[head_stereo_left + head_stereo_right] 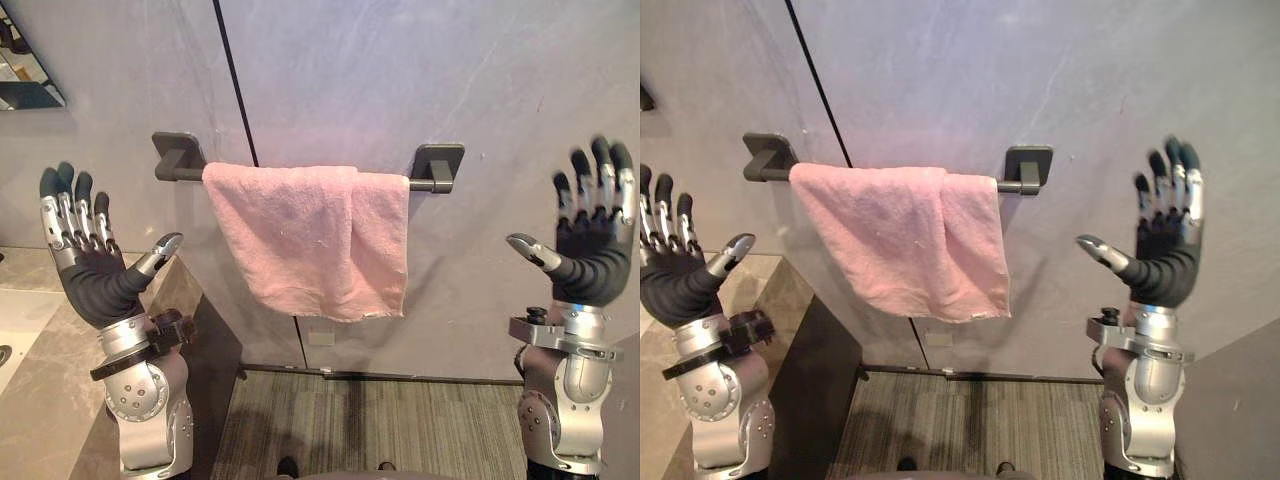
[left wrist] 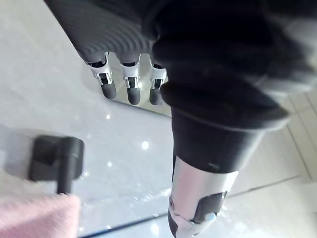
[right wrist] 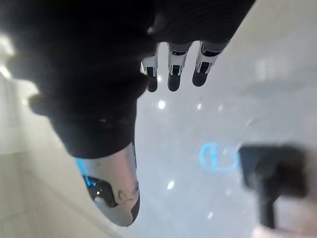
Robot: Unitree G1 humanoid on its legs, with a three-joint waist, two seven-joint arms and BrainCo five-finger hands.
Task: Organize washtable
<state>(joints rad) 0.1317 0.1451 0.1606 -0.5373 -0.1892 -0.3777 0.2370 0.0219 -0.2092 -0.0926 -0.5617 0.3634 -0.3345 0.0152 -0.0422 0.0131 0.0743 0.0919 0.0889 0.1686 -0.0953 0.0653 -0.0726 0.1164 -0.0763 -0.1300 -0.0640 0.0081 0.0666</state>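
Silver-fingered left hand (image 1: 85, 265) raised left of towel bar (image 1: 188, 172), fingers spread, empty. Over bar: pink towel (image 1: 310, 235) draped, hanging uneven. Right of bar: right hand (image 1: 590, 250) likewise spread, empty. Risk: one-sided tug slides towel off.

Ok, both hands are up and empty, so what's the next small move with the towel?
Probably ease the right hand toward the right end of the towel, which hangs doubled over and uneven on the rail. That hand and the left hand are open, holding nothing, both clear of the towel.
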